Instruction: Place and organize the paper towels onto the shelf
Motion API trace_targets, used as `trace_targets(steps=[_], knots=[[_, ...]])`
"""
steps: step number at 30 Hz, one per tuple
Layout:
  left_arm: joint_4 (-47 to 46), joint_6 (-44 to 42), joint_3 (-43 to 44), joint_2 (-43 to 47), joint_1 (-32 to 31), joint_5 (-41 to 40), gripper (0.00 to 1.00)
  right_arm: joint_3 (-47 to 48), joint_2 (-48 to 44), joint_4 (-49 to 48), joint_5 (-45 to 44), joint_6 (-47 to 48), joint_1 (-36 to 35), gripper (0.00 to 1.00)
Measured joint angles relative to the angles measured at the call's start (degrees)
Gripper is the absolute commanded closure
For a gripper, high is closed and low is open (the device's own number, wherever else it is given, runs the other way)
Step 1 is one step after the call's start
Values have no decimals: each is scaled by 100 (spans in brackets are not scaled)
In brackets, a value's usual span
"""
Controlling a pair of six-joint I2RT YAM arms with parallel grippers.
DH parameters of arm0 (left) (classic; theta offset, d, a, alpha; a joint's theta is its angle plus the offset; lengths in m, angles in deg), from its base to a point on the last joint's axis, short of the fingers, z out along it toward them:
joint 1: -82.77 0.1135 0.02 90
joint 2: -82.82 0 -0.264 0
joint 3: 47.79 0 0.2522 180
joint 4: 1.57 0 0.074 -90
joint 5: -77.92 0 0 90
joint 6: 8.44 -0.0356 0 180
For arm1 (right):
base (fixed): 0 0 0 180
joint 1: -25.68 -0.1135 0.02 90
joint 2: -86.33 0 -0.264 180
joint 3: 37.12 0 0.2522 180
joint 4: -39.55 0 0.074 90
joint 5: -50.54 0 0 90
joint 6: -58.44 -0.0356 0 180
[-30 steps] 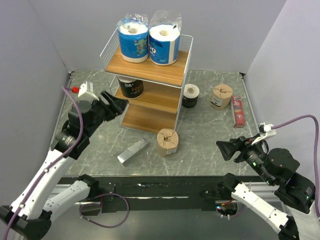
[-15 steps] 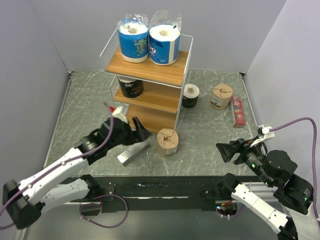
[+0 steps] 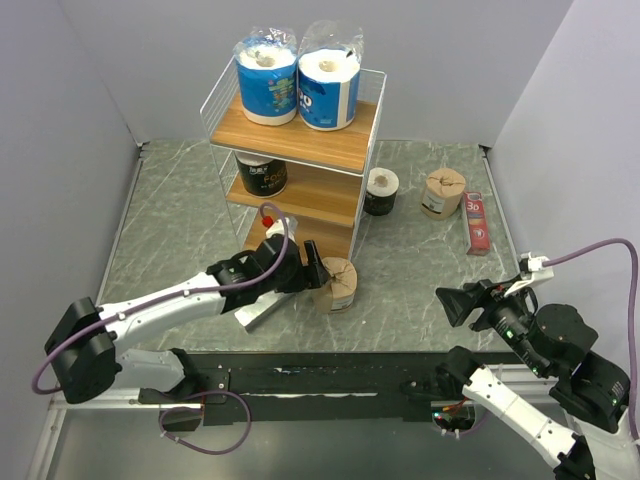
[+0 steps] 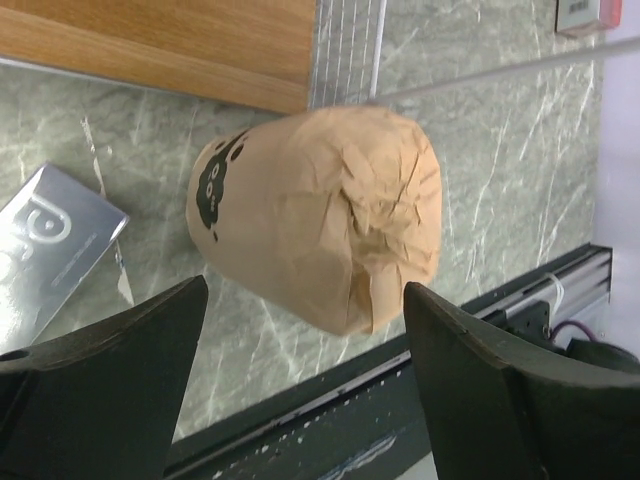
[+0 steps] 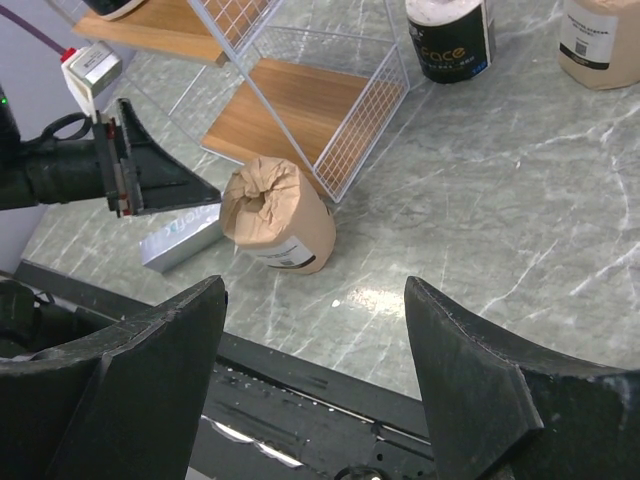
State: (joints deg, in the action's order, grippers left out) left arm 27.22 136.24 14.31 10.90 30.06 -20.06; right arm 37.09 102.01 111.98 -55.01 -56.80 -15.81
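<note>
Grey-green marbled surface (image 3: 170, 230) between pale walls, with the shelf (image 3: 330, 148) standing at the far middle. On the shelf's top tier, left blue roll (image 3: 266, 80) and right blue roll (image 3: 329, 88) side by side, upright, touching, clear plastic bunched above their white tops. On the middle tier, at its left end, shelved black roll (image 3: 262, 175), upright. Just right of the shelf, on the surface, loose black roll (image 3: 381, 191); further right again, far brown roll (image 3: 443, 192), both upright and apart from each other. Well right of the shelf, red box (image 3: 476, 222) lying flat. Just in front of the shelf's near right corner, near brown roll (image 3: 335, 284), upright, twisted paper top upward, black print on its wrapper. In front of the shelf and left of that roll, silver bar (image 3: 256, 312) lying flat, partly under the left arm. Left tool (image 4: 305, 300) low in front of the shelf, spread wide, one finger on either side of the near brown roll, no grip closed on it; touching the wrapper or not, impossible to tell. Right tool (image 3: 452, 302) well off to the shelf's front right, above the surface, spread wide, holding nothing
</note>
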Motion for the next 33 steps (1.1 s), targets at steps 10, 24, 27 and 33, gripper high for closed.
trace_targets(steps=[10,24,27,33], knots=[[-197,59,330,-680,-212,-229,29,0,-48,9,-9,20,0,21],[-146,223,439,-1169,-442,-660,43,0,-149,13,-26,17,0,21],[-146,251,439,-1169,-450,-697,48,0,-151,15,-28,17,0,21],[28,330,439,-1014,-455,-769,51,0,-166,22,-31,15,0,21]])
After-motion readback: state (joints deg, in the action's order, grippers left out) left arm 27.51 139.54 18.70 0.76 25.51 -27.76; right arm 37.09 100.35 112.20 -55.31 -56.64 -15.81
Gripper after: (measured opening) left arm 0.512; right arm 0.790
